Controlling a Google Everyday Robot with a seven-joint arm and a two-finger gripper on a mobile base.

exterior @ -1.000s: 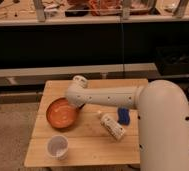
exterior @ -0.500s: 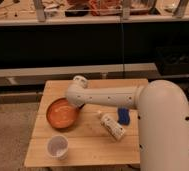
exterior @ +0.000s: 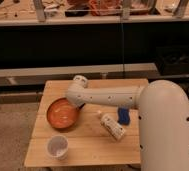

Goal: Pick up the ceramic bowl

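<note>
Nothing appears to have shifted since the earlier frames: the arm, the bowl and the smaller items all sit where they did half a second and a full second ago.

On the left of the pale, plank-topped wooden bench, near its front edge, stands a small white cup, round and open-topped. Just behind it and slightly to the right lies the ceramic bowl, wide, shallow and round, glazed orange-brown with a darker rim and a faint sheen inside. The gripper sits at the bowl's right rim, at the end of a smooth white forearm dotted with small dark fasteners; whether its fingers are spread or closed on the rim cannot be told, as the wrist hides them.

Further right, a white cylindrical bottle lies on its side, angled toward the front. Beside it, close to the arm, is a small blue object whose shape is unclear. A bulky, rounded white arm housing fills the right side, covering that end of the bench.
</note>
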